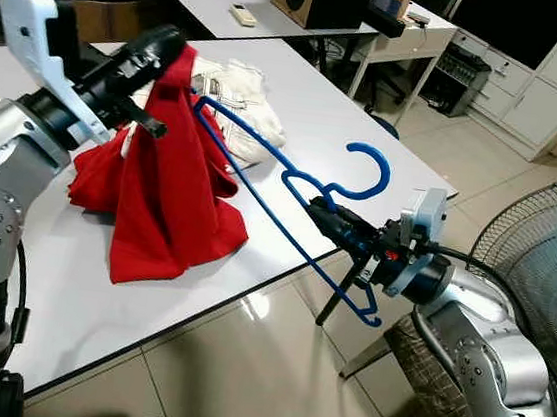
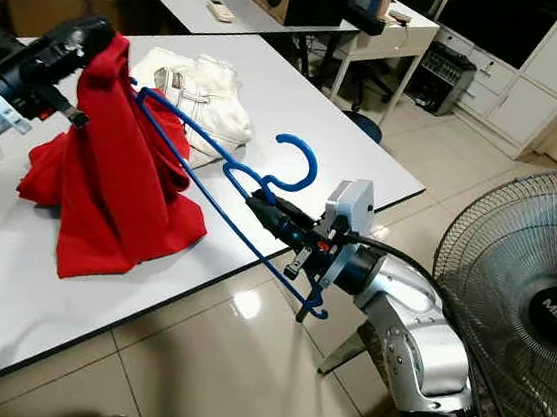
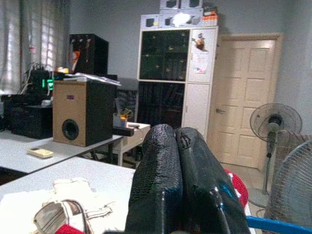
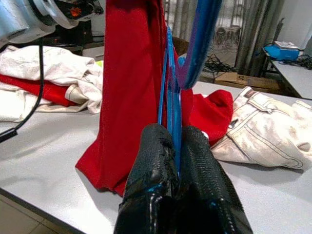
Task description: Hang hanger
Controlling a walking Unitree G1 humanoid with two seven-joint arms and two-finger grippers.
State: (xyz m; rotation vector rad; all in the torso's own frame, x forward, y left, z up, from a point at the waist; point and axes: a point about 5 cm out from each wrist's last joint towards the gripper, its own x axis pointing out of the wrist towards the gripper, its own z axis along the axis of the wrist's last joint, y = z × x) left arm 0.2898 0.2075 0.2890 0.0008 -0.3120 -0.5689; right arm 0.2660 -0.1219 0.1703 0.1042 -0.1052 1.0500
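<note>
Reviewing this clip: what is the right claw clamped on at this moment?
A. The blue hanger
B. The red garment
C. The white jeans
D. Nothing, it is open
A. The right claw is shut on the blue hanger just below its hook, as the right wrist view shows, while the left claw holds up the red garment over the table.

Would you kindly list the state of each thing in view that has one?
blue hanger: off the table, pinched near its hook, far end right beside the red garment.
red garment: lifted at the top, hem draped on the table.
white jeans: crumpled, lying on the table.
left gripper: shut on the red garment.
right gripper: shut on the blue hanger.
fan: upright on the floor.
</note>
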